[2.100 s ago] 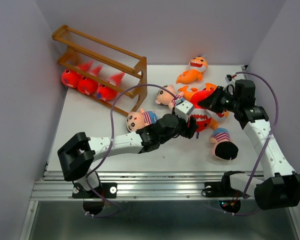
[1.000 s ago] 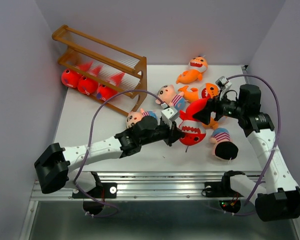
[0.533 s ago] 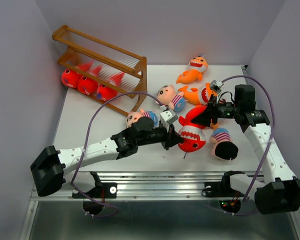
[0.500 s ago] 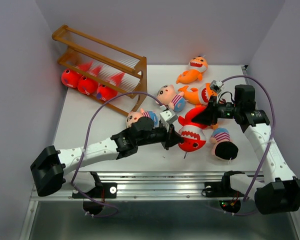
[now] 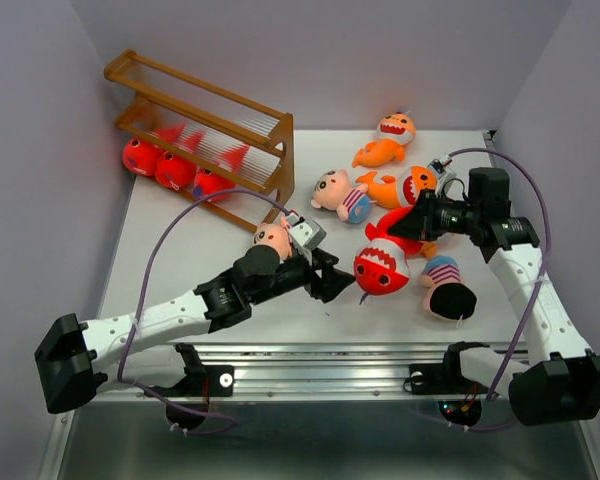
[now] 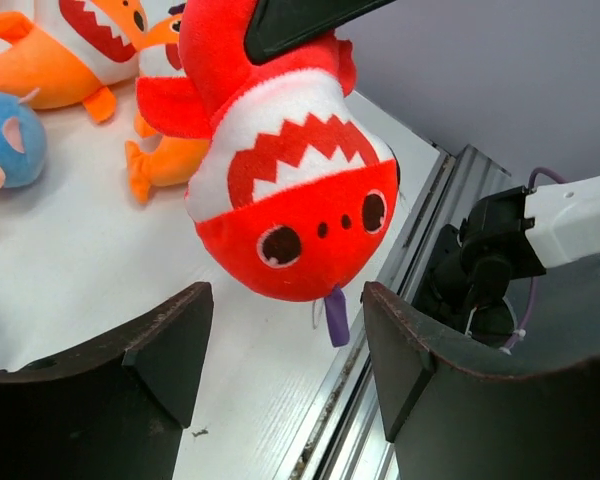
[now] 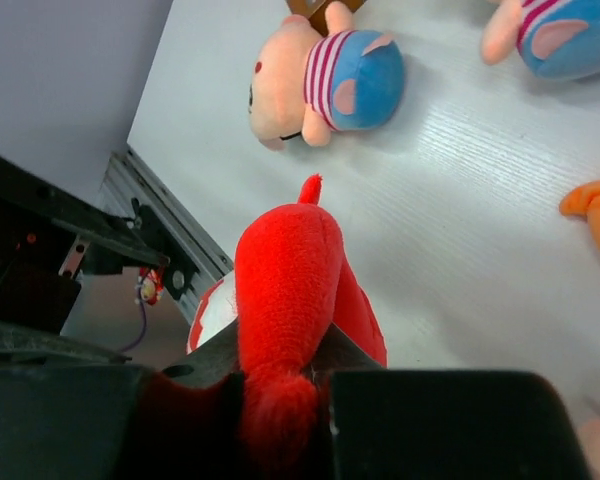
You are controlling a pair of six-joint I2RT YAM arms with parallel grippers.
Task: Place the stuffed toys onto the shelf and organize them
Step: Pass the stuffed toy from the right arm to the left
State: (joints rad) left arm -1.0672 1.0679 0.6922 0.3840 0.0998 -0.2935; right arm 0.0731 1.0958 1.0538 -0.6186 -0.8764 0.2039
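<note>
The right hand [image 7: 280,355] is clamped tight on the tail of a red shark [image 6: 290,200], its two fingers pressed into the plush from either side, so the toy hangs head-down with its white toothy mouth and small eyes turned toward the near edge. Just in front of it the left hand [image 6: 283,320] has its fingers spread well apart, both short of the shark's head and touching neither cheek; it grips nothing. The shark sits about mid-right of the pale surface [image 5: 180,260], and looks to be lifted well clear of it. Close beside the left arm lies a striped boy [image 5: 272,238], and a second boy [image 5: 340,195] lies farther back. Next to that one is an orange shark [image 5: 405,185], with another orange shark [image 5: 388,140] near the back wall. A third boy [image 5: 448,290] lies under the right arm, black hair toward the near edge. The shelf [image 5: 205,110] stands in the far left corner, well apart from both hands, with three red sharks [image 5: 175,170] in a row low behind its rods.
</note>
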